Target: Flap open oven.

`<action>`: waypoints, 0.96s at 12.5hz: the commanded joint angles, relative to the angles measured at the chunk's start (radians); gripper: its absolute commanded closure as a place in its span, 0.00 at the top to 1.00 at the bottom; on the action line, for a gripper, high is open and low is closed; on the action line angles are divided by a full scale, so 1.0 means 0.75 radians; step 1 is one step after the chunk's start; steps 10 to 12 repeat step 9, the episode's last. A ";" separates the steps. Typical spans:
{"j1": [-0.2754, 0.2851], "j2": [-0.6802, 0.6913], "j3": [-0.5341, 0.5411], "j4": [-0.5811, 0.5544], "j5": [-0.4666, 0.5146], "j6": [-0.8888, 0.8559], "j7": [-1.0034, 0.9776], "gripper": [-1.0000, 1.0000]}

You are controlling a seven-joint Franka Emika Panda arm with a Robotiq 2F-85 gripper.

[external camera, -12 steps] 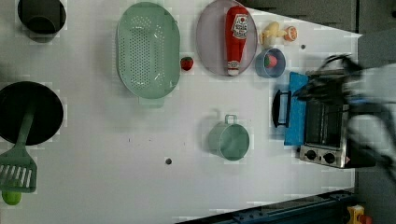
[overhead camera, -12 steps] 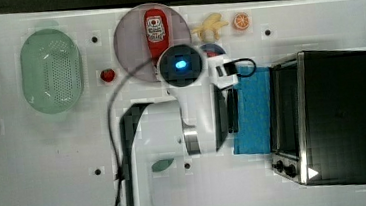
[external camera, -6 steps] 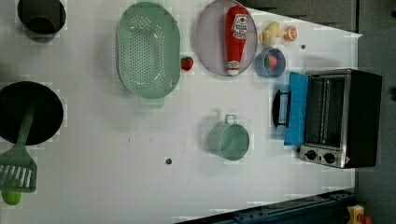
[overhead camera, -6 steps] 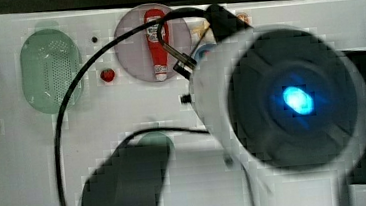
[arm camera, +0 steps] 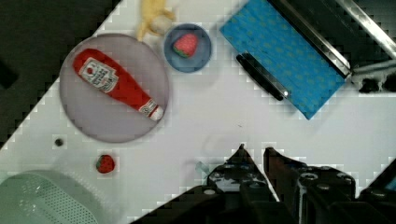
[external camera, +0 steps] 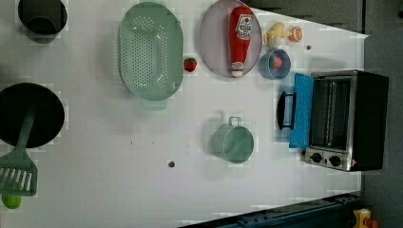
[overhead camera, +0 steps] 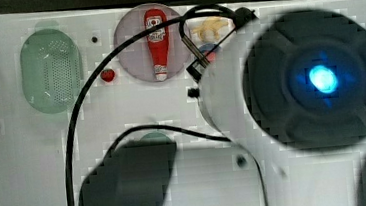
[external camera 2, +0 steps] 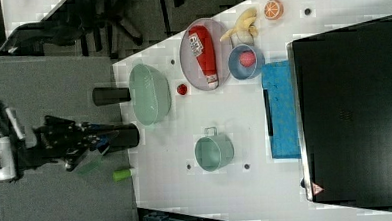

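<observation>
The oven (external camera: 347,121) stands with its blue door (external camera: 301,110) folded flat on the tabletop (external camera: 119,142); the gripper (arm camera: 254,156) fingers are narrow, holding nothing

The arm (overhead camera: 315,86) hangs high, its fingers (arm camera: 275,161) narrowly parted, empty.

Red ketchup bottle (external camera: 241,39) lying on a grey plate (external camera: 213,42), green colander (external camera: 151,51) beside it with a strawberry (external camera: 190,64) between. Teal mug (external camera: 233,142) mid-table, blue bowl (external camera: 275,64) near banana (external camera: 276,32) and orange slice (external camera: 295,33).
</observation>
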 commanded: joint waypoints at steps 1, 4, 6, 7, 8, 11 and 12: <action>0.001 0.057 0.034 -0.020 0.002 0.015 0.151 0.17; 0.001 0.068 0.037 -0.021 0.002 0.016 0.151 0.17; 0.001 0.072 0.037 -0.021 0.002 0.016 0.151 0.17; 0.001 0.073 0.037 -0.021 0.002 0.016 0.151 0.17; 0.001 0.073 0.037 -0.021 0.002 0.016 0.151 0.17; 0.001 0.073 0.037 -0.021 0.002 0.016 0.151 0.17; 0.001 0.073 0.037 -0.021 0.002 0.016 0.151 0.17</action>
